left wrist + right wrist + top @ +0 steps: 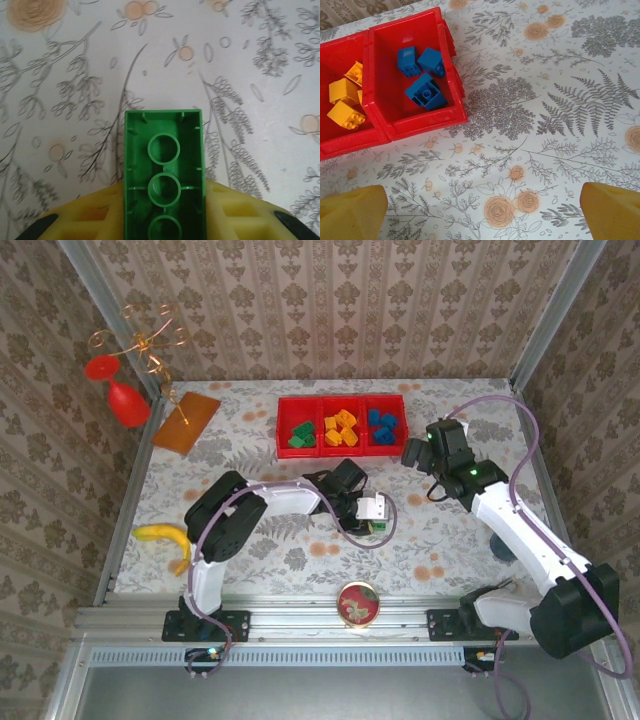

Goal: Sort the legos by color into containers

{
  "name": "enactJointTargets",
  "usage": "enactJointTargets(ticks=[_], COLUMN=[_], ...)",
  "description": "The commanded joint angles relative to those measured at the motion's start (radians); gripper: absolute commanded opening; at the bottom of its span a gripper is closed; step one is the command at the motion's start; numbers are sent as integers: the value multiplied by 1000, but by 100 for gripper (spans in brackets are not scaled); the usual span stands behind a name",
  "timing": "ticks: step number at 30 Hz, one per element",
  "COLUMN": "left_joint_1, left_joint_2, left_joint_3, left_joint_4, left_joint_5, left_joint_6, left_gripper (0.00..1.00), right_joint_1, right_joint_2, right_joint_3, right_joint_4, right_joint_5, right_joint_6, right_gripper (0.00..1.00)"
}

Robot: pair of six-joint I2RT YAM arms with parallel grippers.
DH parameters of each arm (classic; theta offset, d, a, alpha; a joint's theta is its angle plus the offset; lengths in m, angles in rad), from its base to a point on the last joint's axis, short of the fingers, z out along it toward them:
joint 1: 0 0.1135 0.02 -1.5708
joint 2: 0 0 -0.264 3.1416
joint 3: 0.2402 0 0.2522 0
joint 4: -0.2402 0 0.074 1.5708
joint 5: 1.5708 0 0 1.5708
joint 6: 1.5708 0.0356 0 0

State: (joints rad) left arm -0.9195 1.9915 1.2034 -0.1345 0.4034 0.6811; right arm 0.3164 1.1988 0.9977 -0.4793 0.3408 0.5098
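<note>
A green lego (164, 170) is pinched in the jaws of the left gripper (373, 513). We see its hollow under side. Only its near end sits between the yellow pads (85, 222). The rest sticks out over the flowery desk (280, 560). From above it is just a tiny green speck, so I cannot tell if it is touching the desk or lifted off it.

The red containers (341, 400) are farther away, at the far side of the desk. The left bin has green legos (299, 434), the middle bin has orange-yellow legos (341, 428) and the right bin has blue legos (422, 75). So this one should go far and a little left, into the left bin.

The right gripper (480, 217) hangs just beside the right end of the tray. Its jaws are spread wide and hold nothing.

What could go wrong? The hold is on one end only, so the lego may tip or slip out on the way. If it is let go too far right, it could land with the orange-yellow ones next door. If it comes in too low, it could bump the red wall.
</note>
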Motion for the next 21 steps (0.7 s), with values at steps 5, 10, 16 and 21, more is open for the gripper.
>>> enactJointTargets(ticks=[5, 10, 16, 21], left_joint_1=[23, 68, 184, 280], left_joint_2=[-161, -279, -387, -392], left_joint_3=[-104, -154, -139, -59], left_joint_4=[158, 176, 128, 60], left_joint_5=[-207, -345, -468, -566], left_joint_6=[-201, -324, -505, -596], left_gripper=[31, 30, 29, 29], right_joint_1=[-5, -6, -7, -7], right_joint_2=[-79, -116, -142, -146], right_joint_3=[-37, -56, -70, -80], right_joint_4=[-24, -13, 1, 10], right_joint_5=[74, 89, 96, 97], right_joint_6=[19, 18, 22, 24], right_gripper=[100, 100, 100, 100])
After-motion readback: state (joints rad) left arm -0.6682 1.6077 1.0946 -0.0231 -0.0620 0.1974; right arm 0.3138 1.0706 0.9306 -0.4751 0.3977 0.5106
